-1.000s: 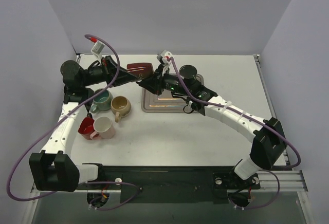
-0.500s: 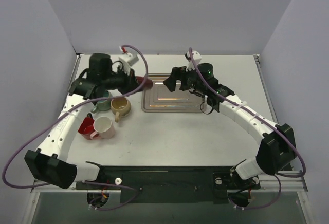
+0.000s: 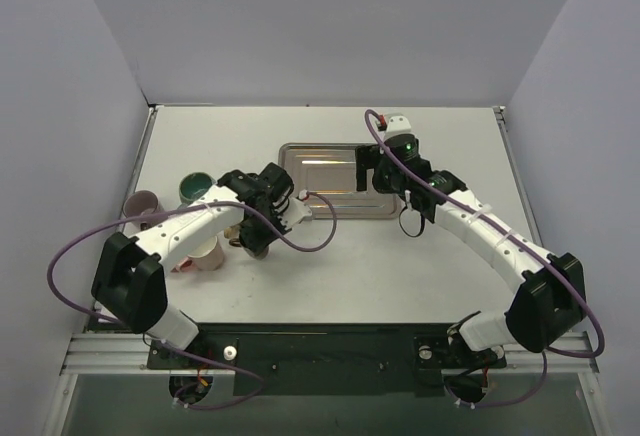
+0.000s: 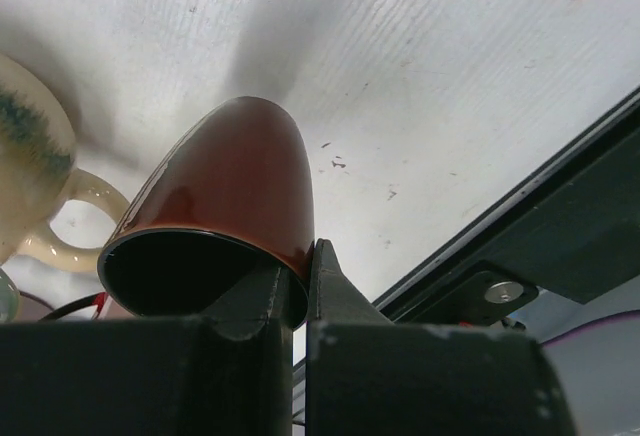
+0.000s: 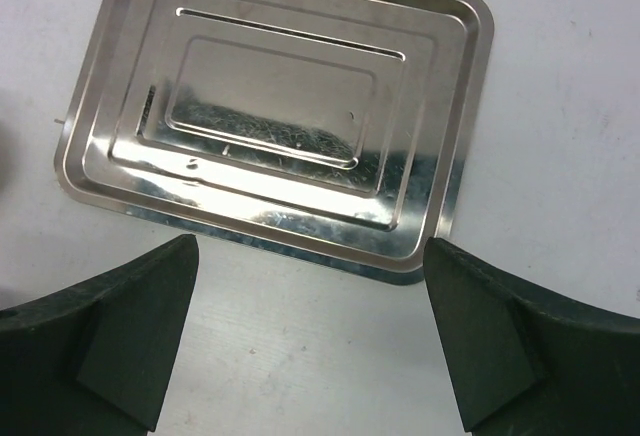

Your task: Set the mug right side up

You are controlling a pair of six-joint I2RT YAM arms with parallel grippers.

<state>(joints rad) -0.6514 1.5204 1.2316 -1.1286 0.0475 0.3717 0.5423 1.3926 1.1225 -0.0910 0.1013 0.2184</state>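
The cream mug [image 4: 30, 156] sits just beside the glossy red-brown mug [image 4: 235, 181], so a leftward swing could knock it. The left end effector [image 4: 298, 274] is clamped on that mug's wall at the rim, holding it tilted over the worktop [image 4: 450, 76]. So thin a pinch on glaze may slip, and releasing it tilted would topple it. The right end effector [image 5: 315, 336] hangs spread over the metal tray [image 5: 420, 126].

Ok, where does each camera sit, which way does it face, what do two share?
Top external: above and behind the bases, looking down on the table; left arm and right arm show.
Left wrist: facing along its jaws, shut on the rim of the red mug.
Right wrist: looking down between its open jaws at the tray.
Shared: the tray, in top and right wrist.
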